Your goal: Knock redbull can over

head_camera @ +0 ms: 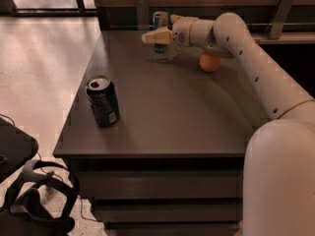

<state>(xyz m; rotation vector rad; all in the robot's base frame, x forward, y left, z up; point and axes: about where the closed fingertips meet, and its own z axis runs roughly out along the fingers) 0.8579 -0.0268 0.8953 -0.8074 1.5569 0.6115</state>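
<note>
The redbull can point(159, 25) is slim, blue and silver, and stands upright at the far edge of the dark table point(162, 107). My gripper point(156, 36) reaches in from the right on a white arm and sits right in front of the can, covering its lower half. Whether it touches the can I cannot tell. A wider dark can with a white label patch point(103, 102) stands upright near the table's front left corner, far from the gripper.
An orange ball point(210, 62) lies on the table under my arm's forearm. A wooden wall with a ledge runs behind the table. A black headset point(37, 200) and cable lie on the floor at the lower left.
</note>
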